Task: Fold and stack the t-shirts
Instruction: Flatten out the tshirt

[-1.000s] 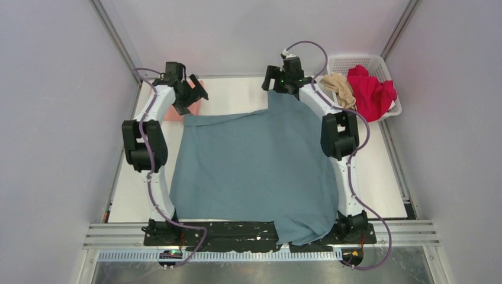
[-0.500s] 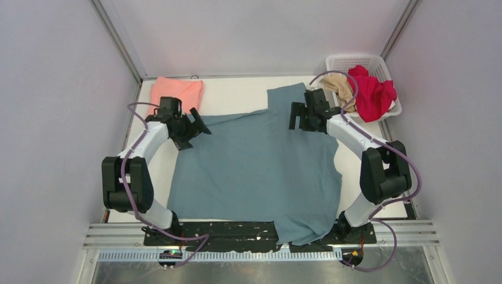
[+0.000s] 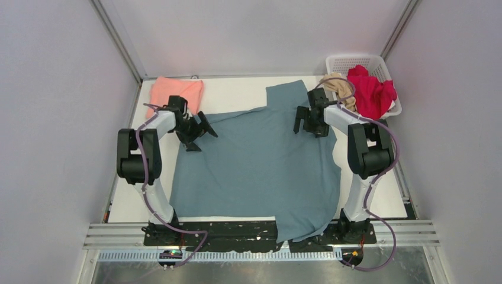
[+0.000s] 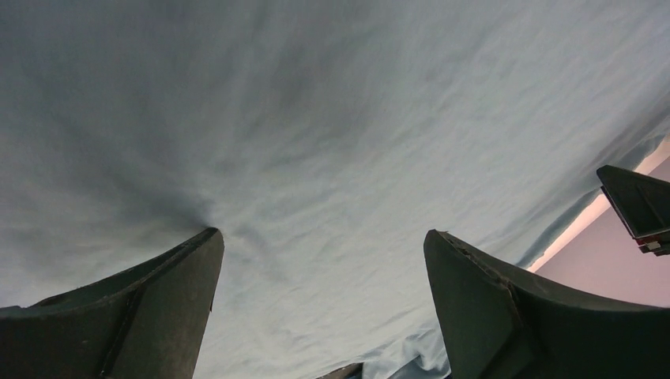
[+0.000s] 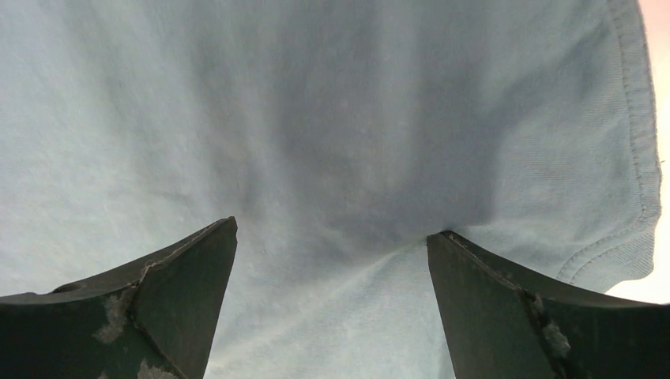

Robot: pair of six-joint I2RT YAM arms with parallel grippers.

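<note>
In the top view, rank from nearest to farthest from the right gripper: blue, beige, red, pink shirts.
1. blue shirt, under the right gripper.
2. beige shirt, in basket, left.
3. red shirt, in basket, right.
4. pink shirt, far left.

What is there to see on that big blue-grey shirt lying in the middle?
The slate-blue t-shirt is soft, matte knit cloth, spread mostly flat and gently wrinkled over the white table. One flap reaches toward the far edge; a near corner hangs over the black base plate. A stitched hem shows at one edge. The left gripper and right gripper, both open, press their tips into it, puckering the cloth.
</note>
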